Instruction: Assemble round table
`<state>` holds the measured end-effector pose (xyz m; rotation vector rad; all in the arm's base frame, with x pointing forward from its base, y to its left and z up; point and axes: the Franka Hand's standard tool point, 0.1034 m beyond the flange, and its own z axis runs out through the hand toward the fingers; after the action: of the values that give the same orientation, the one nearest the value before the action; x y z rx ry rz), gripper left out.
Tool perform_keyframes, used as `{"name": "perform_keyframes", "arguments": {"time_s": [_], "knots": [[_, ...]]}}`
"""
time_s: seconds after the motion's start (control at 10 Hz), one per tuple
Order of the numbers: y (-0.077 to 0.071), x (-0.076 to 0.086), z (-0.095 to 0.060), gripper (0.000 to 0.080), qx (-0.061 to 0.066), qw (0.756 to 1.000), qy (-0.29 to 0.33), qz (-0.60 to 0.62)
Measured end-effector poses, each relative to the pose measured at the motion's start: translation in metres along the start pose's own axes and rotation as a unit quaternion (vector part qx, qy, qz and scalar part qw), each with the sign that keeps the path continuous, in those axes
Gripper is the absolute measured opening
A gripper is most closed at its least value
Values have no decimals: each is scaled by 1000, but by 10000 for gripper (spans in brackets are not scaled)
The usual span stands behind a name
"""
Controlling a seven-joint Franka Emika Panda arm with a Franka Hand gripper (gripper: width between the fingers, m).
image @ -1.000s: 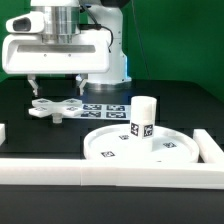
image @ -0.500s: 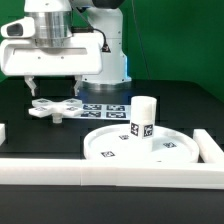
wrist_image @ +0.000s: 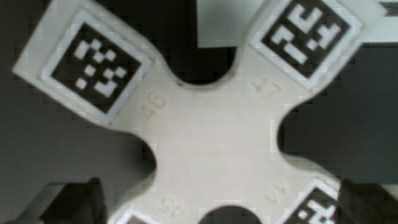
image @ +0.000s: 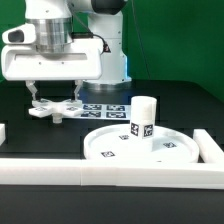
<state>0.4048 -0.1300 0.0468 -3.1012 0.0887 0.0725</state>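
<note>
The flat cross-shaped piece [image: 55,109] lies on the black table at the exterior view's left, with tags on its arms. It fills the wrist view [wrist_image: 210,120]. My gripper [image: 55,96] hangs open just above it, a finger on each side and nothing held. In the wrist view the gripper [wrist_image: 222,208] straddles the cross, with two dark fingers [wrist_image: 71,200] showing beside it. The large rimmed round disc [image: 125,150] lies at the front right. The short thick cylinder leg [image: 143,117] stands upright on it.
The marker board [image: 106,108] lies flat behind the disc, to the right of the cross. A long white border rail [image: 100,173] runs along the front, and another rail [image: 209,148] stands at the right. A short white rail end [image: 3,133] sits at the left edge.
My gripper has come down and shifted a little left over the cross-shaped piece. The disc, leg and cross have not moved.
</note>
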Motion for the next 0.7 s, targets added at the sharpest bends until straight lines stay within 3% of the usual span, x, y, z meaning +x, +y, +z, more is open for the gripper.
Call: {"name": "perform_keyframes", "arguments": {"time_s": [0.7], "knots": [[0, -6, 10, 649, 0, 1000, -10, -22]]}}
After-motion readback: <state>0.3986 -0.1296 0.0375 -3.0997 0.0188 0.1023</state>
